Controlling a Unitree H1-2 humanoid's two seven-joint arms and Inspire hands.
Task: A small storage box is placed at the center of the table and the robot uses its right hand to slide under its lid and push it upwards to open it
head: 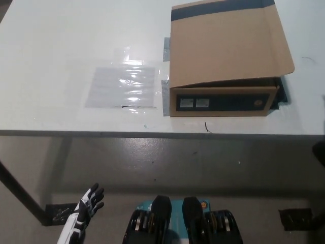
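One cardboard box (223, 56) sits near the desk's (61, 46) front edge toward its right end, lid down, two small unreadable labels (194, 103) on its front. One clear plastic sheet (122, 86) lies beside it. The left hand (86, 206) hangs below the desk with fingers spread, empty.

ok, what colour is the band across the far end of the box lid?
Dark navy, nearly black, on the brown cardboard lid; band shows best in the head view.
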